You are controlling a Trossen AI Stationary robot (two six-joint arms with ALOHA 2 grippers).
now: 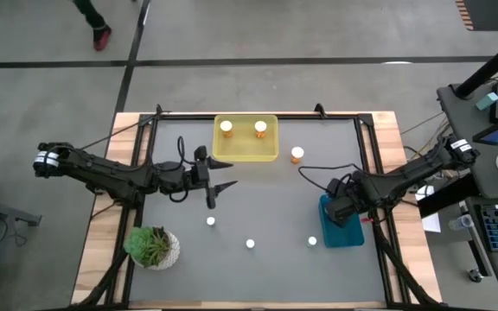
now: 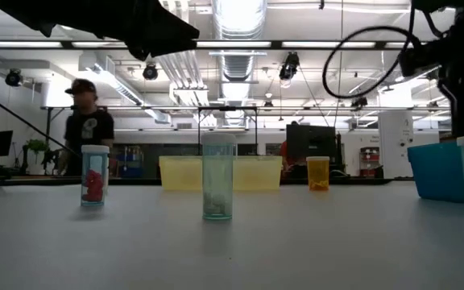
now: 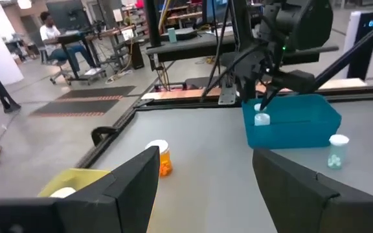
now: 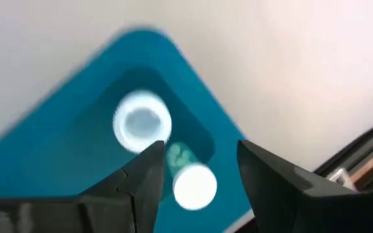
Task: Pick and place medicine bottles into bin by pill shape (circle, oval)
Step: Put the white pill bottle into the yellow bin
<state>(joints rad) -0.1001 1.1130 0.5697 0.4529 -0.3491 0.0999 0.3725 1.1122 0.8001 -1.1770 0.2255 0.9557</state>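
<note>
Two clear bottles lie inside my blue bin: one standing with its white cap toward my right wrist camera, the other tipped on its side just beside it, greenish pills showing through its wall. My right gripper hangs directly over that bin, fingers spread and pinching nothing — both dark fingers frame the tipped bottle without touching it. From above, the right gripper covers the far end of the blue bin.

Taking the blue bin as my landmark: a small clear bottle stands on the grey table just beside its left wall. Farther left of the bin stand two more white-capped bottles, one nearer and one well apart from it. An orange bottle stands beyond the bin, toward the far edge of the table, just beside the yellow bin. That yellow bin holds two orange bottles standing side by side.

My left gripper waits well left of the blue bin — near the yellow bin's front wall — with its fingers spread and empty. A potted green plant sits at the table's near left corner, far from the blue bin.
</note>
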